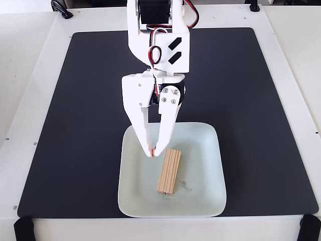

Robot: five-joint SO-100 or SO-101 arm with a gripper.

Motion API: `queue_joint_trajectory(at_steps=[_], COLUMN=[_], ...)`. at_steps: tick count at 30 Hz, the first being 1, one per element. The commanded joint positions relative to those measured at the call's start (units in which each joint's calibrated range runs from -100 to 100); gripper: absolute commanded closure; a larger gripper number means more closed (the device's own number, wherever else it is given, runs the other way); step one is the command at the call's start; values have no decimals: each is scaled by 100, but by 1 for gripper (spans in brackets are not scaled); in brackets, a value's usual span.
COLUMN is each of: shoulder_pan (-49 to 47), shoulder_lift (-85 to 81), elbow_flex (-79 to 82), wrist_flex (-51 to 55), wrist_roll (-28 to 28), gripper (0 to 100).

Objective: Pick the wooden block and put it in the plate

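Note:
The wooden block [169, 171] lies flat inside the pale square plate [205, 165], its long side running from the plate's middle toward the near rim. My white gripper [153, 152] hangs over the plate's far left part, just left of the block's upper end. Its two fingertips meet, with nothing between them. The block lies free of the fingers.
The plate rests on a large black mat [75, 115] that covers a white table [22, 75]. Dark clamps sit at the table's near corners [22, 228] and far edge [61, 9]. The arm's white body [158, 45] rises over the mat's far middle.

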Motion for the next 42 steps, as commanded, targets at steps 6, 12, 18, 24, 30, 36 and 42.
queue_joint_trajectory(at_steps=[6,12,18,24,30,36,42], shoulder_pan=[-134,-470,-884,-1198,-1344,-1411,-1635], shoulder_lift=[-2242,-3954,-5539,-7564,-9784,-11852,-13412], elbow_flex=[2294,4481,6478,8709,10967,12731,14134], wrist_flex=[-53,-62,-62,-248,-911,-840,-840], wrist_roll=[15,15,10,10,15,21,21], gripper=[99,99,99,99,99,99,99])
